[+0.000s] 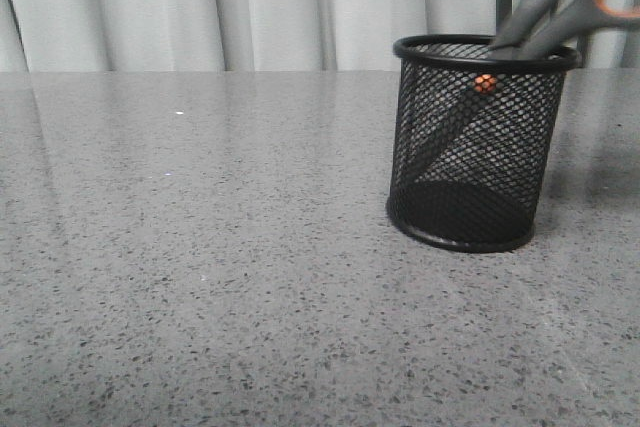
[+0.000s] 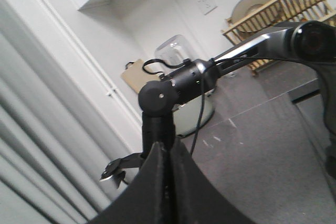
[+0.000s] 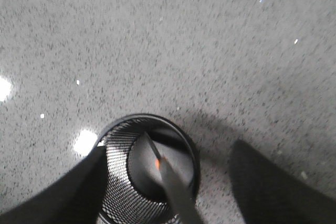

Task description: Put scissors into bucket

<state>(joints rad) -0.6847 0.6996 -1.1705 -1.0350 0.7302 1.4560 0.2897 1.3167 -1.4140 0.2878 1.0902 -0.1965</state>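
Note:
The bucket [image 1: 520, 147], a black wire-mesh cup, stands upright on the grey table at the right. The scissors [image 1: 560, 7] stand in it, blades down. They lean right, and the orange-lined handles stick out above the rim. The orange pivot screw [image 1: 485, 83] shows through the mesh. In the right wrist view, my right gripper [image 3: 169, 148] is open above the bucket [image 3: 118, 192]. Its fingers [image 3: 73, 187] are spread wide on either side of the scissors [image 3: 173, 187] and do not touch them. My left gripper [image 2: 169, 149] is shut and empty, raised and pointing away from the table.
The speckled grey table [image 1: 200, 247] stretches left and in front of the bucket. A pale curtain [image 1: 250, 7] hangs behind it. The left wrist view shows a black robot arm [image 2: 157, 98], a wooden dish rack [image 2: 273, 9] and a floor.

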